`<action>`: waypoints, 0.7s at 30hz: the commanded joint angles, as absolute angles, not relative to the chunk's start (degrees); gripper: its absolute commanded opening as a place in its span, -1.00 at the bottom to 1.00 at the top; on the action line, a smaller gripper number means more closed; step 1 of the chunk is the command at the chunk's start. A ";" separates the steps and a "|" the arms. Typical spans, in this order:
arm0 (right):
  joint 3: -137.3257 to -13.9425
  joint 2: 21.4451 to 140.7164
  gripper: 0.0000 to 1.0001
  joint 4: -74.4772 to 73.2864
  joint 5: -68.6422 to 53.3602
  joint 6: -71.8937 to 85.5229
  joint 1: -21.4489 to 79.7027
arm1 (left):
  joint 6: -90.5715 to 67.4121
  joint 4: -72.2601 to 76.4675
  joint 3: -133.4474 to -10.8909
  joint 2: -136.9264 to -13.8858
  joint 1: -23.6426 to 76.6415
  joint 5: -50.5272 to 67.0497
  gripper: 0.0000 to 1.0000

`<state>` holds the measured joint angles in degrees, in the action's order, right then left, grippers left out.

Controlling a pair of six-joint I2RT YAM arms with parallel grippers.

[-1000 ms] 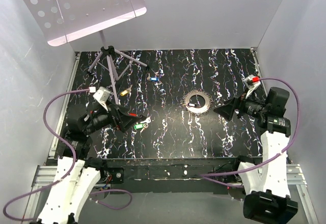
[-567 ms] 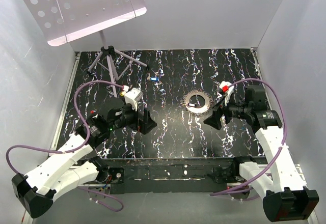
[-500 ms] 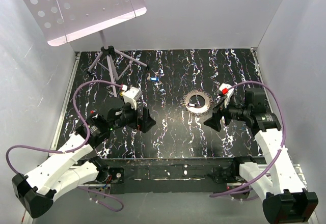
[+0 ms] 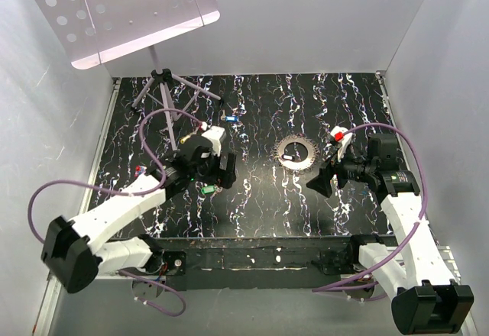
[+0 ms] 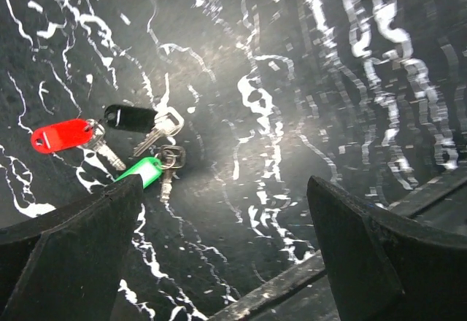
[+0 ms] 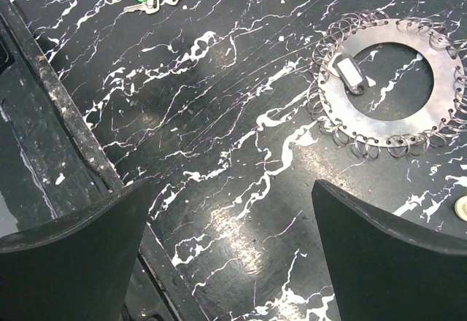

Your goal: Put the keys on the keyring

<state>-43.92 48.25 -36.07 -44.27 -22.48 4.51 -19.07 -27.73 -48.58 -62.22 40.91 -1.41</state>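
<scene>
- Step in hand: the approach to a first pick. The left gripper (image 4: 222, 172) hangs low over the black marbled table (image 4: 260, 206), its jaws spread wide and holding nothing.
- The left wrist view shows three keys bunched just ahead of the finger at the left of that view. They are a red-headed key (image 5: 62, 135), a black-headed key (image 5: 130, 117) and a green-headed key (image 5: 140, 171), the green one nearest the fingertip.
- Their metal blades meet in the middle of the bunch. I cannot tell whether they are linked or merely touching.
- A blue-headed key (image 4: 231, 119) lies alone, farther back on the table.
- The right gripper (image 4: 315, 183) is likewise wide open and empty, and hovers just beside the keyring (image 4: 296, 153).
- The keyring lies flat, well apart from the bunch. Small wire loops (image 6: 332, 133) fringe its rim, and a pale tag (image 6: 349, 73) rests on its flat face.
- Next move, as I judge it: shift the left gripper until one key head sits between its fingers, then go down to the tabletop before closing, since the keys lie thin and flat.
- The right gripper seems placed to steady the ring.
</scene>
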 commanded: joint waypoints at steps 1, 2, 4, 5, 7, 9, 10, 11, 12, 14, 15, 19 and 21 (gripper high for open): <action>-44.56 48.25 0.92 -35.86 -46.58 -23.73 4.22 | -18.20 -29.89 -51.59 -68.54 40.96 -5.45 0.86; -44.65 48.25 0.92 -35.95 -46.67 -23.73 4.22 | -17.93 -29.36 -52.11 -70.21 40.96 -5.71 0.81; -44.65 48.25 0.93 -36.04 -46.58 -23.91 4.22 | -17.75 -28.31 -53.17 -73.98 40.78 -6.68 0.72; -44.65 48.25 0.93 -36.12 -46.58 -23.99 4.22 | -17.49 -27.69 -53.61 -75.66 40.69 -6.68 0.67; -44.65 48.16 0.93 -36.38 -46.93 -24.26 4.13 | -16.61 -26.72 -54.66 -78.91 40.43 -6.42 0.58; -44.56 48.25 0.93 -36.65 -47.28 -24.61 4.13 | -15.13 -26.46 -55.89 -81.46 39.99 -5.02 0.48; -44.47 48.34 0.93 -36.65 -47.29 -24.78 4.13 | -14.42 -26.46 -56.33 -82.08 39.82 -3.97 0.47; -44.47 48.34 0.92 -36.74 -47.46 -24.96 4.13 | -13.46 -26.46 -57.12 -82.61 39.55 -2.65 0.44; -44.39 48.43 0.92 -36.91 -47.72 -25.22 4.13 | -12.58 -26.72 -57.56 -82.79 39.29 -1.68 0.42; -44.38 48.43 0.89 -37.00 -48.77 -25.75 4.13 | -10.30 -28.29 -58.97 -82.79 38.59 -0.01 0.40; -44.30 48.51 0.85 -37.44 -49.65 -26.45 4.13 | -9.24 -29.52 -60.19 -82.97 37.97 3.05 0.37; -43.16 48.87 0.77 -40.95 -55.97 -34.78 4.13 | -3.53 -35.76 -63.98 -82.88 35.69 7.55 0.32; -42.37 48.95 0.75 -42.53 -58.61 -38.48 4.13 | -0.72 -38.75 -65.03 -82.71 34.28 10.01 0.29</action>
